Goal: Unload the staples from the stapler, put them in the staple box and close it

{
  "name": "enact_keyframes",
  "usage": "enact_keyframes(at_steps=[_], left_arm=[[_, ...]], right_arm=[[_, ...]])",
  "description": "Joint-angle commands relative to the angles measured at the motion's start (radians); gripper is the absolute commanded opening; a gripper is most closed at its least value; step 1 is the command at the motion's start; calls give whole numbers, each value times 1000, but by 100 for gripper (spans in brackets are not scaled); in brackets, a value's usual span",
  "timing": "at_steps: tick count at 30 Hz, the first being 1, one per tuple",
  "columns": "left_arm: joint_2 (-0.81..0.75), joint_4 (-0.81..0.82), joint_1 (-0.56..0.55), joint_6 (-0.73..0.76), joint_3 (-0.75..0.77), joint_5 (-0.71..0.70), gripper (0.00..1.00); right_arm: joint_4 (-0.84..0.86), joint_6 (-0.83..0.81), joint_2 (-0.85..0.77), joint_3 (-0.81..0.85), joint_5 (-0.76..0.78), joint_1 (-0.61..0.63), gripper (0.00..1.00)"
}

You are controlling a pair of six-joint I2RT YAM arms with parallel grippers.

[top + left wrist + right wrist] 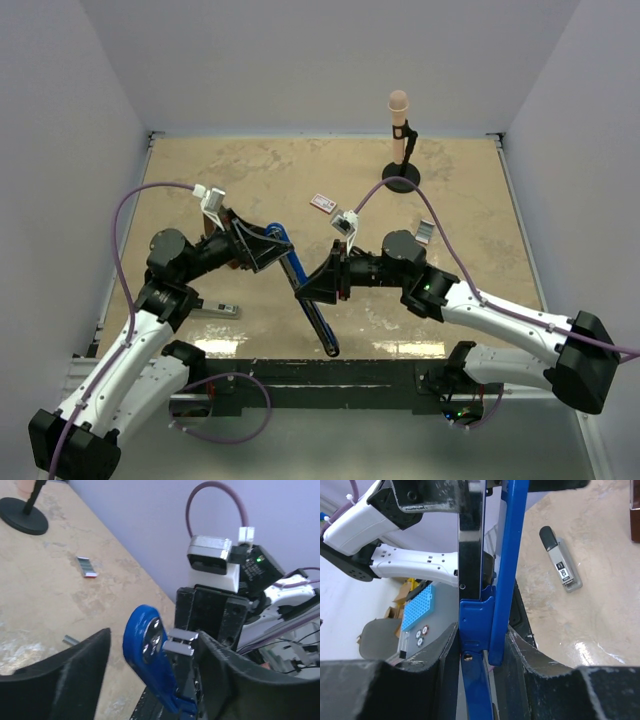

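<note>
On the right gripper [482,640] the jaws are clamped tight on the blue stapler [512,555], one finger pressed to each side. On the left gripper [152,645] the jaws are spread wide. The stapler's rounded end sits between them, close to one finger, with a clear gap to the other. The stapler slants between the two arms. A grey thing lies flat on the table [250,180] just beside the left arm, nothing touching it. The staples [425,232] lie well apart from it on the right side, near the mic stand [400,170]. A red-and-white card [323,203] sits mid-table.
</note>
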Motion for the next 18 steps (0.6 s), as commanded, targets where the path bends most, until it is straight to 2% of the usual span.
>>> enact_keyframes(at_steps=[1, 2, 4, 5, 7, 8, 10, 11, 14, 18], left_arm=[[0, 156, 6, -82, -22, 46, 62], [-2, 159, 4, -89, -27, 51, 52], [-6, 156, 6, -108, -32, 43, 40], [-6, 150, 4, -115, -35, 41, 28], [-3, 148, 4, -136, -39, 37, 12], [0, 139, 6, -141, -38, 20, 0], [14, 71, 6, -138, -24, -3, 0], [17, 61, 6, -136, -22, -15, 0], [32, 10, 6, -138, -18, -52, 0], [58, -24, 6, -139, -15, -98, 0]], right_arm=[[182, 43, -20, -4, -73, 1, 0], [173, 45, -23, -6, -59, -1, 0], [158, 41, -25, -4, -48, -6, 0], [132, 38, -25, -3, -42, -7, 0], [72, 5, -25, 23, 12, -9, 6], [-4, -14, -25, 35, 33, -9, 16], [-95, -79, -23, 87, 139, -9, 31], [-185, -98, -25, 103, 170, -9, 45], [-276, -144, -31, 127, 271, -6, 61], [-333, -181, -22, 141, 364, 0, 68]])
